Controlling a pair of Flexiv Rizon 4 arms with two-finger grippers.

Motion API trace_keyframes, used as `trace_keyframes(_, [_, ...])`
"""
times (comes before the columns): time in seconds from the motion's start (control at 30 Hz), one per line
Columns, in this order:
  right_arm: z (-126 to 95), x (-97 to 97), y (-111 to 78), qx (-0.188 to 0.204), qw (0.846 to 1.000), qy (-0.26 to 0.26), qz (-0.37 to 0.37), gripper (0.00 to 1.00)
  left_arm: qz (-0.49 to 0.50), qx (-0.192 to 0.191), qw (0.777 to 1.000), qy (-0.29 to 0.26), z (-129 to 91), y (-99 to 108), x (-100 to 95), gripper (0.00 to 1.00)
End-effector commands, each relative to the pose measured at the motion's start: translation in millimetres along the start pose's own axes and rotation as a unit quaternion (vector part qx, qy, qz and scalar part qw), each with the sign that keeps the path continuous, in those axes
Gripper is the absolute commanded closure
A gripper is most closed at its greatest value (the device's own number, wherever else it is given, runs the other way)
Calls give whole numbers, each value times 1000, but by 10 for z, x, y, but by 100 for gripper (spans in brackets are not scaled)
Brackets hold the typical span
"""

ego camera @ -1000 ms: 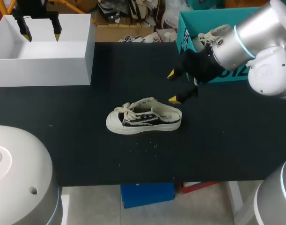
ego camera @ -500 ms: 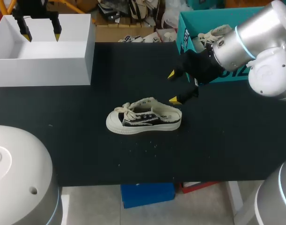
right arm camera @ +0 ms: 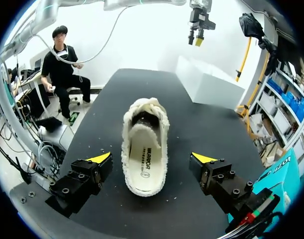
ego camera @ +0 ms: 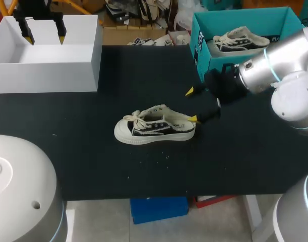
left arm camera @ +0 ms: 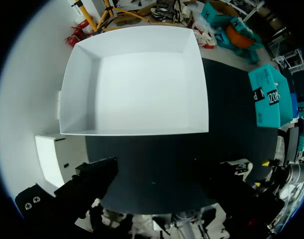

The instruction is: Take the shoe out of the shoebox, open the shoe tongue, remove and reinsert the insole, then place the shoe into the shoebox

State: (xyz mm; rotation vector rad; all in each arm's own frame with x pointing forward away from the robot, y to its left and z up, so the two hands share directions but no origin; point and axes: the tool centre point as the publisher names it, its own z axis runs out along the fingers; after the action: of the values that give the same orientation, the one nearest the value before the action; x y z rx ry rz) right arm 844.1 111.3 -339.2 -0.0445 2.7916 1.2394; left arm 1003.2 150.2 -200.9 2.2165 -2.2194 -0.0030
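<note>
Right hand: both yellow-tipped fingers stand wide apart. The shoe lies at the centre of the frame on the black bench, heel toward the hand, toe pointing away, upright on its sole. It sits in line between the fingers with a clear gap on each side; no contact seen. Its insole is visible, seated flat inside. Ahead of the shoe stands a white box, the left hand hanging above it. A teal shoebox edge shows just beside the right hand's outer finger.
</note>
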Motion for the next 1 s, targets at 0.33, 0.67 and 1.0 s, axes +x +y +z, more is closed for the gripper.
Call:
trace_keyframes(0.33, [295,-2,-445,-2,999,5,40,0,-1,0,1000,-1,-6,7,2,0])
trace_keyframes(0.67, [448,88,-524,-13,998,0,57,0,-1,0,1000,-1,-6,7,2,0])
trace_keyframes(1.0, [604,141,-503,-24,997,3,67,0,-1,0,1000,-1,-6,7,2,0])
